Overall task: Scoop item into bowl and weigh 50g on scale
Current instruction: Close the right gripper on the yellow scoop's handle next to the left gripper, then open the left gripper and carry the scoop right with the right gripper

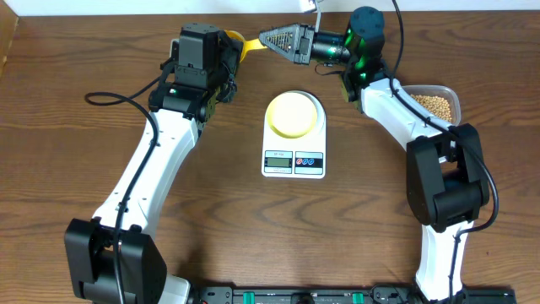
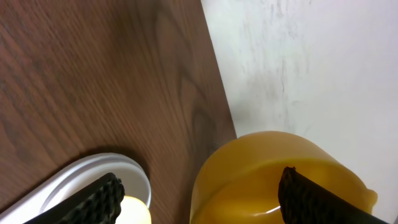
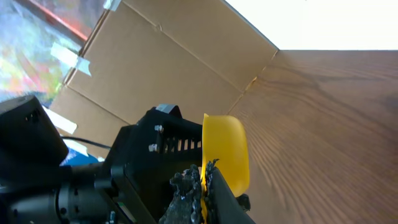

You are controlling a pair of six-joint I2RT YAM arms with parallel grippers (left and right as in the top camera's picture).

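Observation:
The yellow scoop (image 1: 240, 44) hangs above the table's far edge between both arms. My right gripper (image 1: 270, 38) is shut on its thin handle (image 3: 203, 177), and the scoop's cup (image 3: 227, 146) points away towards the left arm. My left gripper (image 1: 228, 52) stands open, its fingers (image 2: 99, 199) spread beside the scoop's cup (image 2: 273, 177) and no longer pinching it. The pale-yellow bowl (image 1: 294, 114) sits on the white scale (image 1: 294, 160) at the table's middle. The tan beans (image 1: 432, 103) lie in a clear tub at the right.
The clear tub (image 1: 456, 95) stands at the far right behind my right arm's forearm. A cardboard box (image 3: 155, 68) rises beyond the table's left edge and a white wall beyond its far edge. The scale's rim (image 2: 93, 171) shows just below my left fingers.

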